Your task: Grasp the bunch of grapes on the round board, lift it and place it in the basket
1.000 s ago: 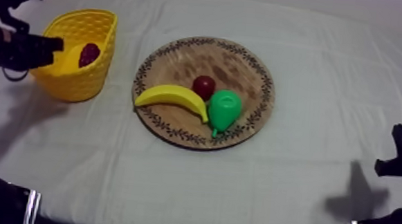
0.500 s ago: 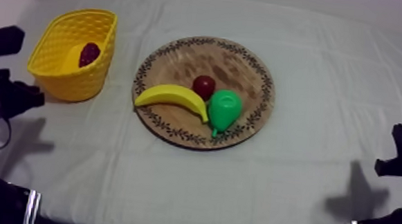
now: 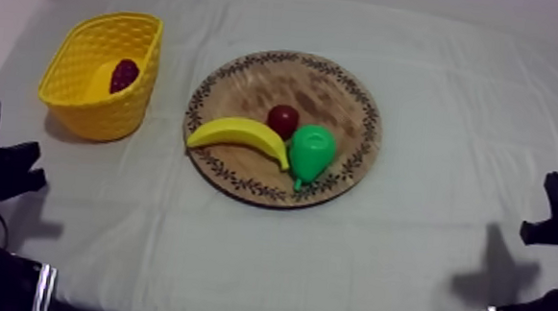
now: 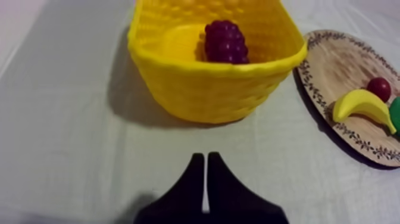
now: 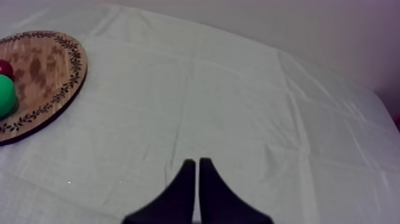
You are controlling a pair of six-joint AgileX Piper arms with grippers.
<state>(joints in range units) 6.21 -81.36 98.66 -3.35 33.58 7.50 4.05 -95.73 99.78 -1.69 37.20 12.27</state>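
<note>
The dark purple bunch of grapes (image 3: pixel 124 75) (image 4: pixel 225 42) lies inside the yellow basket (image 3: pixel 75 101) (image 4: pixel 202 89) at the table's far left. The round wooden board (image 3: pixel 346 96) (image 4: pixel 333 65) (image 5: pixel 41 65) holds a banana (image 3: pixel 236 134) (image 4: pixel 362 106), a small red fruit (image 3: pixel 283 119) (image 4: pixel 379 88) and a green pear (image 3: pixel 310 152). My left gripper (image 3: pixel 26 169) (image 4: pixel 205 159) is shut on nothing, low at the left, short of the basket. My right gripper (image 3: pixel 540 214) (image 5: pixel 197 164) is shut on nothing over bare cloth, right of the board.
Bare cloth lies in front of the board and between the board and the right arm. The table's front edge runs just past both arms.
My left arm has pulled back from the basket toward the lower left, down to its rest place. The grapes stay in the basket. The right arm has not moved.
</note>
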